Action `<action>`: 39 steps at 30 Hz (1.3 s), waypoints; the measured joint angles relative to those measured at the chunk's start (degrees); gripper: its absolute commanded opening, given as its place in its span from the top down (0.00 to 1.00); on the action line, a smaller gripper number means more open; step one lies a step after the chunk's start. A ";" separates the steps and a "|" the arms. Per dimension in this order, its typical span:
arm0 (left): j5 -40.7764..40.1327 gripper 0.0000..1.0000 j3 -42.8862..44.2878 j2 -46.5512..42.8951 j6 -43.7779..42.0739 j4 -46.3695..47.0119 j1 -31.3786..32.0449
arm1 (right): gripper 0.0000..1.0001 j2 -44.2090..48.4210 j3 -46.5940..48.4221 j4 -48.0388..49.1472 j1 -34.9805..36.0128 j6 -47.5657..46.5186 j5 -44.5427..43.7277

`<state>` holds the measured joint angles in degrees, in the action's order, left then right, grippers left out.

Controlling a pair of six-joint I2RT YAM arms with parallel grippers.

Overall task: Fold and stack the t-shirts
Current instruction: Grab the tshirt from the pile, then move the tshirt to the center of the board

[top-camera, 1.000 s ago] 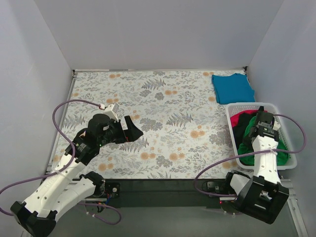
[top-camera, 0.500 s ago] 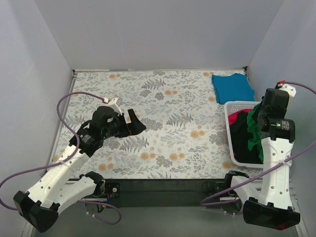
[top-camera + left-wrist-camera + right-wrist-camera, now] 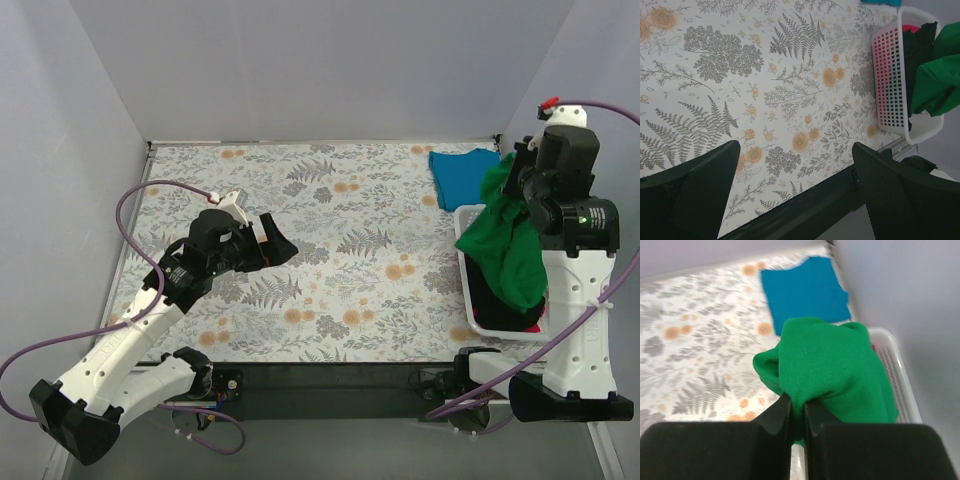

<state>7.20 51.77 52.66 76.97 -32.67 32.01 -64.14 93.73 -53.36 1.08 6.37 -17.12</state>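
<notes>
**While Dangling Over the Basket, Held by One Narrow Pinch**

Pinched high above the white basket [image 3: 890, 85] at the right edge of the table [image 3: 330, 200]: a bunched fold of the green t-shirt [image 3: 510, 245], clamped in the right gripper [image 3: 797, 407] with jaws drawn nearly together on the cloth. Draped from there down toward the basket's mouth, over a black t-shirt [image 3: 917, 47] and a red-pink t-shirt [image 3: 911, 28] inside; hard to tell whether clear of the rim. Lying flat and folded in the far right corner, just beyond the basket: a teal-blue t-shirt [image 3: 468, 177]. Hovering over the table's left half, well apart from all of it: the left gripper [image 3: 796, 146], spread wide and holding nothing.

Likely trouble from here: slipping out of so small a bite of fabric on a quick swing; snagging the low hem on the basket rim and tugging or tipping the basket; dragging the black t-shirt out along with it; brushing the folded teal-blue t-shirt in passing and undoing it. Also possible, with only one spot held: landing as a crumpled heap instead of spread flat.
</notes>
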 measured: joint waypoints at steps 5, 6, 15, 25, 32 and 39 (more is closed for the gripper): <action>-3.32 0.06 2.14 -0.44 0.39 -1.09 0.00 | 0.99 -5.55 7.91 1.42 9.16 -0.68 6.54; -3.56 0.06 2.23 -0.55 0.44 -1.29 0.00 | 0.99 -6.56 8.07 1.60 11.72 -0.72 7.04; -11.39 0.07 2.29 -8.48 3.23 -5.33 0.00 | 0.98 -27.56 8.11 3.76 40.89 -0.74 7.93; -20.68 0.09 2.27 -17.84 7.28 -11.56 0.00 | 0.32 -49.57 16.87 5.51 55.80 0.90 18.10; -19.56 0.09 0.17 -15.56 6.36 -11.91 0.00 | 0.34 -40.72 5.46 8.17 49.94 -1.86 15.02; -9.01 0.10 -0.57 3.23 -0.37 -4.20 0.20 | 0.38 -30.40 -18.21 10.67 33.24 -0.59 13.09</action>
<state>-1.80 51.20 55.90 76.60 -36.86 32.21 -94.54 75.53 -42.70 34.33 5.78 -4.03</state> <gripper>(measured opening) 0.908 0.639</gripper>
